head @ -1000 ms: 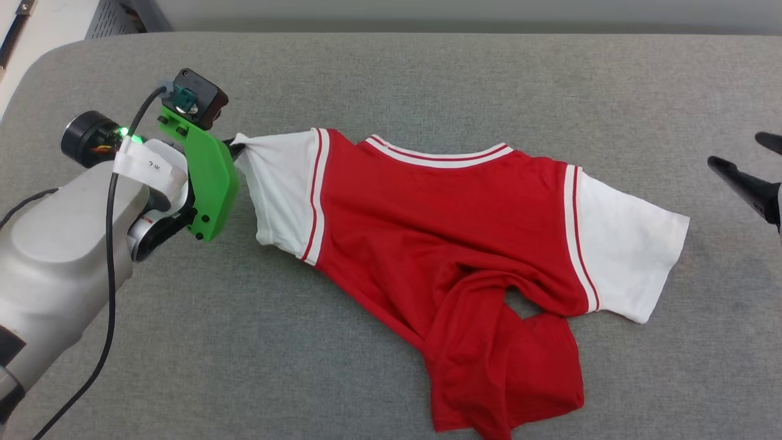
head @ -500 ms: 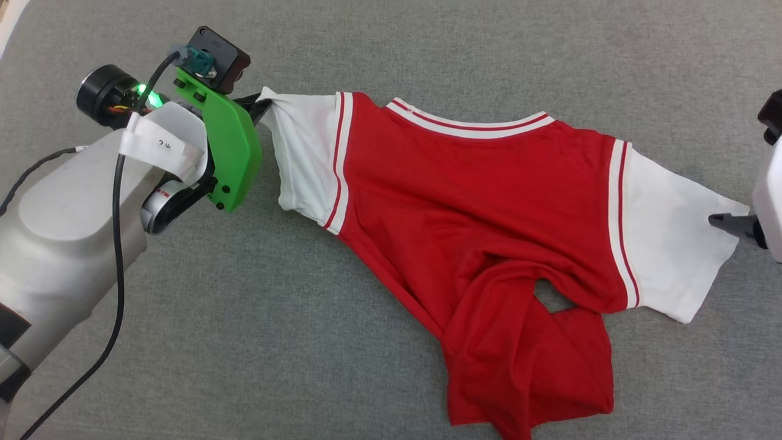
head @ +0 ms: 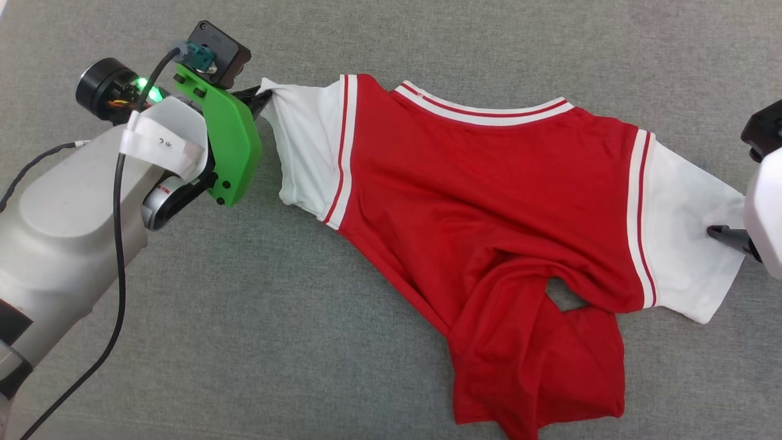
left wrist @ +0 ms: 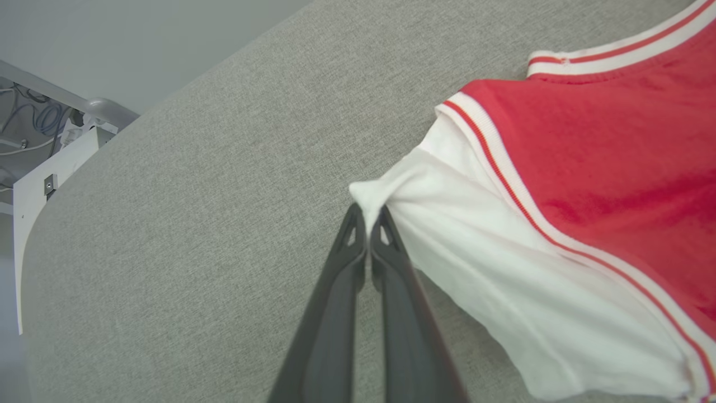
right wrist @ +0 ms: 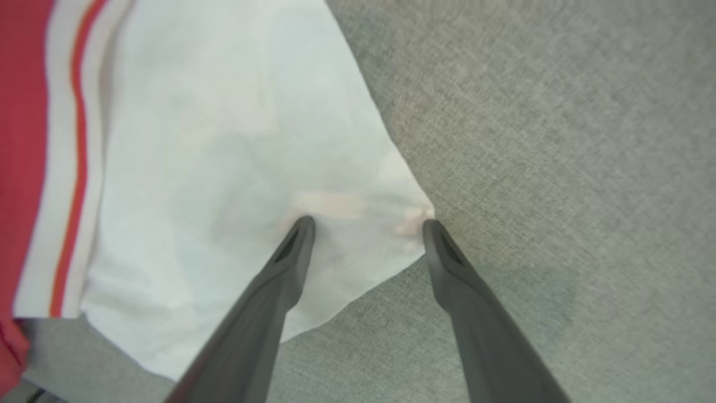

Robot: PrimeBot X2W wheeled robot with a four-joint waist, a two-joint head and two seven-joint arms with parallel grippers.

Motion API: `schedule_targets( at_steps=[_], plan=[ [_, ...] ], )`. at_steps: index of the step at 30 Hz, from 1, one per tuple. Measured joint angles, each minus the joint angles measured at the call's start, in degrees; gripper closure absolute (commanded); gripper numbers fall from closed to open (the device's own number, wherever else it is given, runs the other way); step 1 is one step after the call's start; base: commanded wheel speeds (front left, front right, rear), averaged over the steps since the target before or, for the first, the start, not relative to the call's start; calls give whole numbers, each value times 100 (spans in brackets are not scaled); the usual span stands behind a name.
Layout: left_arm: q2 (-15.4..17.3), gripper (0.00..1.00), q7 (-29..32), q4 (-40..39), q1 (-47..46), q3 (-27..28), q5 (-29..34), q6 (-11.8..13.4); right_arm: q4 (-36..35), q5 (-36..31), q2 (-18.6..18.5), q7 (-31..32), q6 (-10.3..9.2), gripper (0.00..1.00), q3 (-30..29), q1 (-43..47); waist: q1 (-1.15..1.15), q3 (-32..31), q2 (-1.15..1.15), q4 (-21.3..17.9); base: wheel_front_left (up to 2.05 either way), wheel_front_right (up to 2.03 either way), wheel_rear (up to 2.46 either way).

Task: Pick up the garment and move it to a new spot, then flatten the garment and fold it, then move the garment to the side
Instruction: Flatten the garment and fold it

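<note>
The garment (head: pixel 482 201), a red jersey with white sleeves and striped trim, lies spread across the grey surface, its lower part bunched and folded over at the front. My left gripper (head: pixel 259 98) is shut on the tip of the white sleeve at the left (left wrist: pixel 366 196), pulling it into a peak. At the right edge my right gripper (right wrist: pixel 366 224) stands open over the corner of the other white sleeve (head: pixel 690 232), one fingertip (right wrist: pixel 302 226) on the cloth and the other at its edge.
The grey padded surface (head: pixel 244 342) stretches all round the jersey. Its rounded far corner and a white frame with cables (left wrist: pixel 50 162) appear in the left wrist view. My left arm's black cable (head: pixel 116 256) hangs along the forearm.
The head camera has tilted down, so the whole picture shifted. My right gripper came in from the right onto the right sleeve's corner. The left gripper kept its hold on the left sleeve.
</note>
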Motion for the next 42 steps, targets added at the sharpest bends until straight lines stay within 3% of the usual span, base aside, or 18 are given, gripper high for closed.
schedule_targets(
  at_steps=[1,8,14,20,33,42],
  plan=[
    [-2,100,-4,33,0,-1,-1,-4,-1,5,-14,-48,0,100,91,-40,0,-10,0,-6,0,0,0],
    [0,100,-69,268,10,-31,-10,-100,45,49,80,-619,0,100,593,-264,0,-250,0,-79,0,0,0],
    [44,100,-201,333,14,-57,-10,-151,65,183,260,-1626,9,100,656,-370,0,-618,0,-155,0,0,0],
    [337,100,-555,12,8,-16,118,-159,-105,230,-48,-2447,9,100,558,-520,0,-1076,0,-257,0,0,0],
    [992,100,-872,-1422,-547,468,375,396,-285,174,-349,-3487,9,100,-269,-1083,0,-1833,1,-496,0,0,0],
    [1040,100,-737,-1607,-1222,838,366,522,-313,-71,-247,-3642,9,100,-586,-1979,0,-1830,0,-610,0,0,0]
  ],
)
